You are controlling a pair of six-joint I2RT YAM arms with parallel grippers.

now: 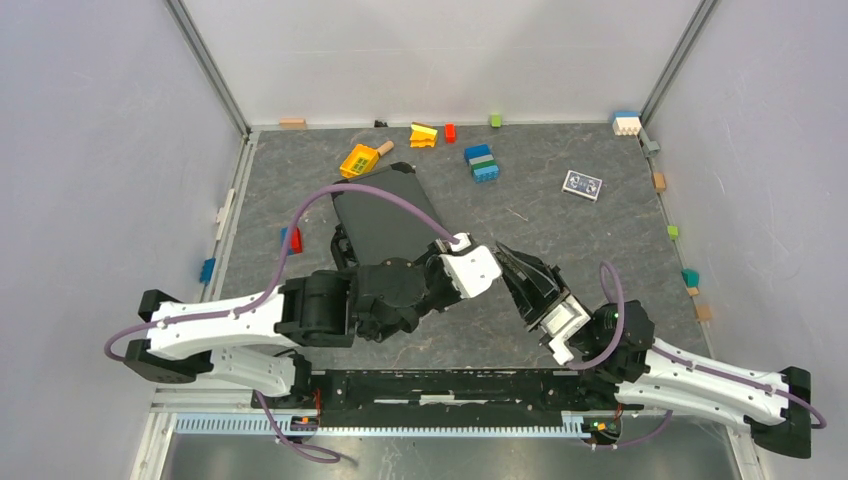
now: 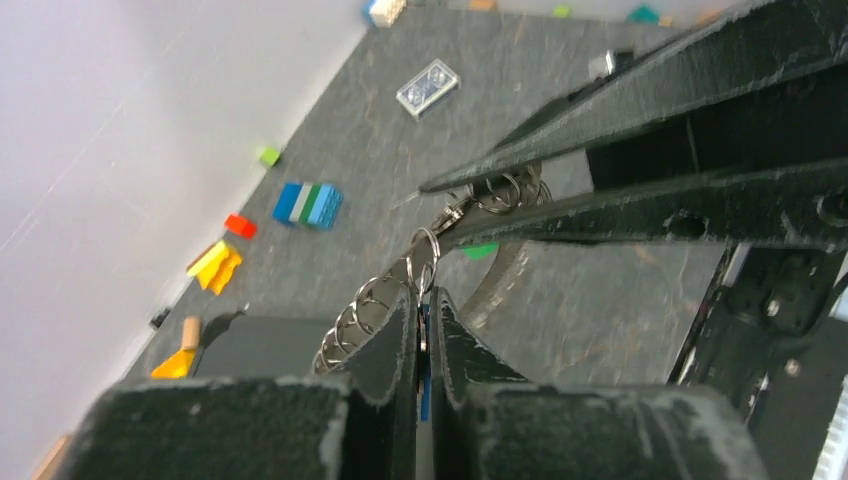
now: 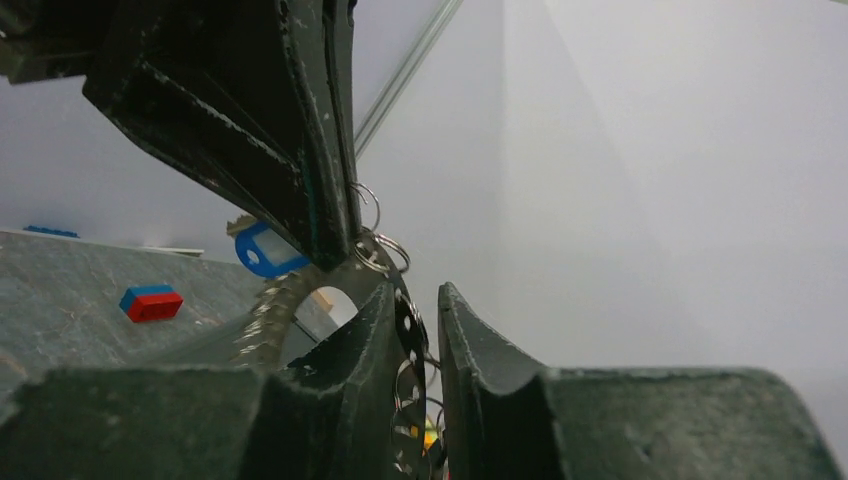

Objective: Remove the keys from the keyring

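Grey slate table [image 1: 600, 260]; left gripper [image 2: 425, 303] pinches keyring [image 3: 262, 318]; right gripper [image 3: 418, 292] slightly parted.

Soft even light, blurred close foreground.

Silvery metal keyring [image 3: 262, 320], scuffed matt black left tool fingers [image 2: 385, 345], matt mottled grey table [image 2: 380, 130].

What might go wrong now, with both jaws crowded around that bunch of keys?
The right gripper has its jaws parted around the small rings, so they may slip free. The left gripper alone pinches the keyring; a tug might drop it. The two grippers nearly touch and might collide.
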